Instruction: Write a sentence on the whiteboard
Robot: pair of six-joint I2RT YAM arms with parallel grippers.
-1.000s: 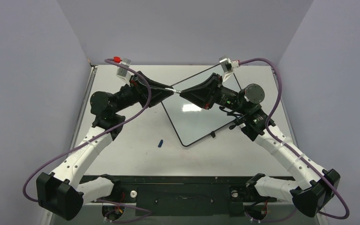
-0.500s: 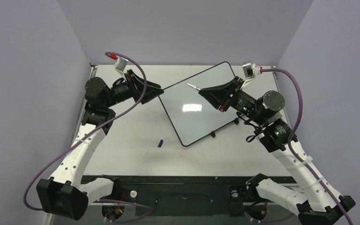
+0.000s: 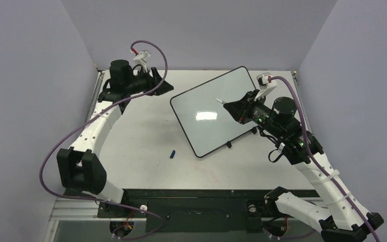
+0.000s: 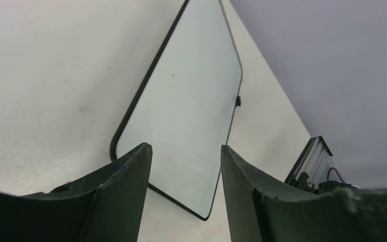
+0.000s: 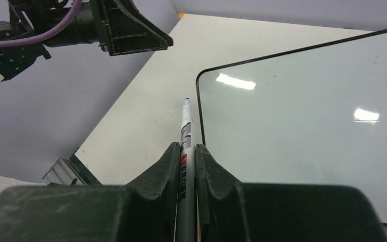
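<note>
- The whiteboard (image 3: 214,112) lies flat on the table (image 3: 141,131), in its far right part. It is turned at a slant, so one rounded corner points at the far edge and another points toward the middle of the table.
- Its glossy white face carries bright patches of reflected light. Small black feet (image 3: 229,145) stick out from the edge that faces the near right corner.
- The right gripper (image 3: 230,106) hangs over the right half of the board, reaching in from the table's right edge.
- Its fingers (image 5: 169,161) are clamped on a marker (image 5: 185,126), a pale barrel with a red and black label. The dark tip sticks out well past the fingertips, toward the far left.
- From above, the tip sits over the white face, roughly in the middle of the board. I cannot tell whether it touches the surface.
- The left gripper (image 3: 167,86) is up by the left corner of the board, with its fingers aimed toward it.
- Its fingers (image 4: 126,186) stand spread with nothing between them; in its own wrist view the board (image 4: 191,116) shows through the gap.
- A small blue object (image 3: 172,154) lies on the bare table, near the board's nearest corner and toward the near edge.
</note>
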